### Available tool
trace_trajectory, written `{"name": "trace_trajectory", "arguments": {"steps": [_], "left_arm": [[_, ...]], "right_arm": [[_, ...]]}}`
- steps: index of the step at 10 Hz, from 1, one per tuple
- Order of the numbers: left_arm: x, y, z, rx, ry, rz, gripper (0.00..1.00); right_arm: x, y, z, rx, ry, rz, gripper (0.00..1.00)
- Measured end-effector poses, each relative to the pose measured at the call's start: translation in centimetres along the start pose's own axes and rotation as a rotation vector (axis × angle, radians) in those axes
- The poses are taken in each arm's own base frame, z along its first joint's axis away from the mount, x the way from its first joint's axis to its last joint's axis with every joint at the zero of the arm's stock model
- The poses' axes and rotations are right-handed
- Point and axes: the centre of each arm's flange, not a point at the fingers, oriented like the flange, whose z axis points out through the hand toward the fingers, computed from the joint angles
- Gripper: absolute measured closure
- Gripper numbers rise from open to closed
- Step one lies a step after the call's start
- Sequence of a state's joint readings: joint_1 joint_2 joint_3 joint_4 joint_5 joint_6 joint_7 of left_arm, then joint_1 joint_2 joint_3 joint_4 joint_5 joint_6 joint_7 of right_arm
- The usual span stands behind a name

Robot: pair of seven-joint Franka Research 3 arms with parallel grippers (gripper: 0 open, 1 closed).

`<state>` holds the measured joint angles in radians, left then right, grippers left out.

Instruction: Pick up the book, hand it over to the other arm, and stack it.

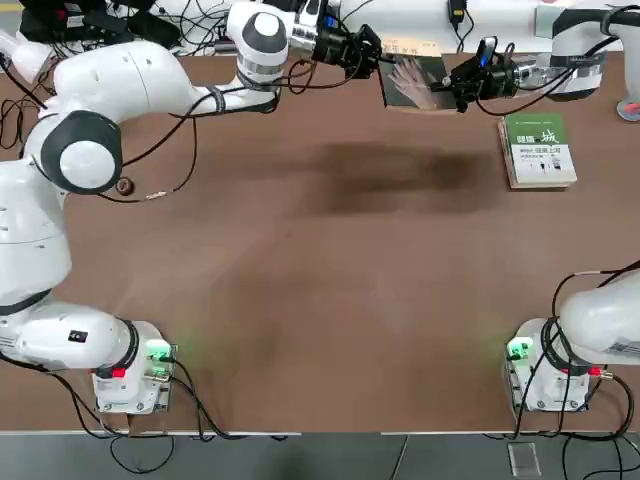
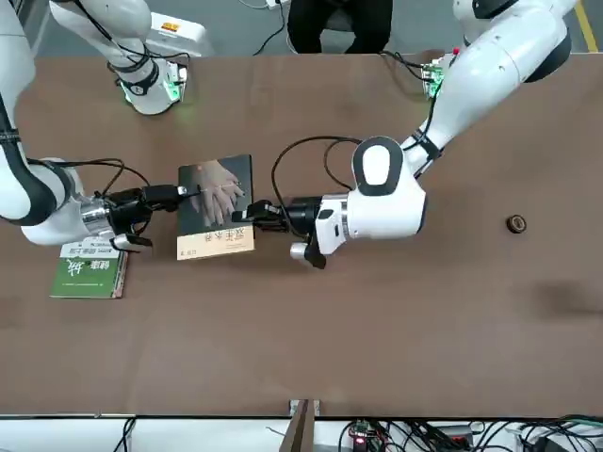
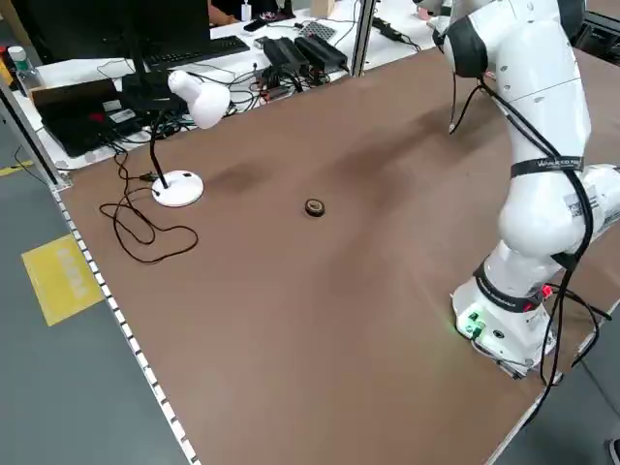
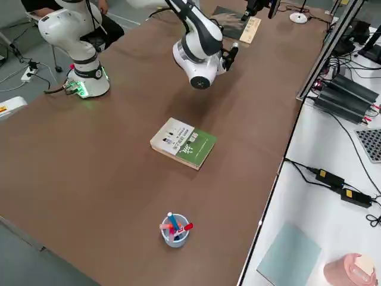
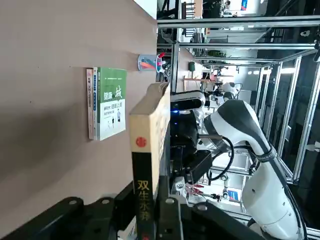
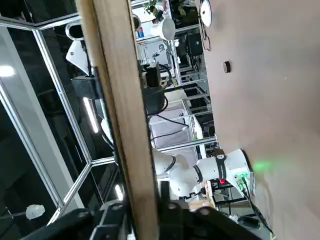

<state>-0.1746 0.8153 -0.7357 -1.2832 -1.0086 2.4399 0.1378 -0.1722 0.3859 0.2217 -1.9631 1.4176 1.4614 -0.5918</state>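
Brown tabletop [image 1: 300,300] stretches under both arms, with a person [image 2: 341,24] at the robot's side of it. Near the far edge, the book [image 2: 215,202] is up above the surface, between the two grippers. The left gripper [image 2: 261,216] has its jaws closed on one side of it; the right gripper [image 2: 185,193] has its jaws closing on the opposite side. Its cover shows a pale hand over dark grey, with a tan strip along one edge. On the table near the right gripper lies a stack [image 1: 538,150] topped by a green-and-white book. A cup of pens [image 4: 175,231] stands apart from it, and a small dark ring [image 2: 515,224] lies on the left arm's side.
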Motion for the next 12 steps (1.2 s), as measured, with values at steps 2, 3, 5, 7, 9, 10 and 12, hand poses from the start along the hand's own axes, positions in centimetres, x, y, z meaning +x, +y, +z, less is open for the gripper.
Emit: {"name": "trace_trajectory", "arguments": {"steps": [2,3,5,7,9,10,12], "left_arm": [[0.0,0.0,0.0,0.0,0.0,0.0,0.95],[0.0,0.0,0.1,0.0,0.0,0.0,0.93],[0.1,0.1,-0.1,-0.003,0.005,0.001,0.7],[0.2,0.4,-0.2,-0.008,0.006,0.003,0.48],[0.2,0.5,-0.2,-0.01,0.008,0.004,0.23],[0.2,0.6,-0.2,-0.01,0.008,0.004,0.15],[0.3,0.5,-0.4,-0.01,0.011,0.003,0.13]], "right_arm": [[0.0,-0.1,-0.1,0.002,0.001,-0.041,0.85],[0.0,-0.2,-0.3,0.005,0.0,-0.071,0.85],[-0.1,-0.1,-1.8,0.003,0.021,-0.108,0.85],[-0.1,-0.3,-3.6,0.0,0.051,-0.134,0.85],[-0.3,-0.8,-5.1,0.001,0.071,-0.151,0.85],[-0.5,-0.9,-5.9,-0.001,0.079,-0.154,0.85],[-1.0,-0.9,-7.7,-0.005,0.089,-0.152,0.85]]}}
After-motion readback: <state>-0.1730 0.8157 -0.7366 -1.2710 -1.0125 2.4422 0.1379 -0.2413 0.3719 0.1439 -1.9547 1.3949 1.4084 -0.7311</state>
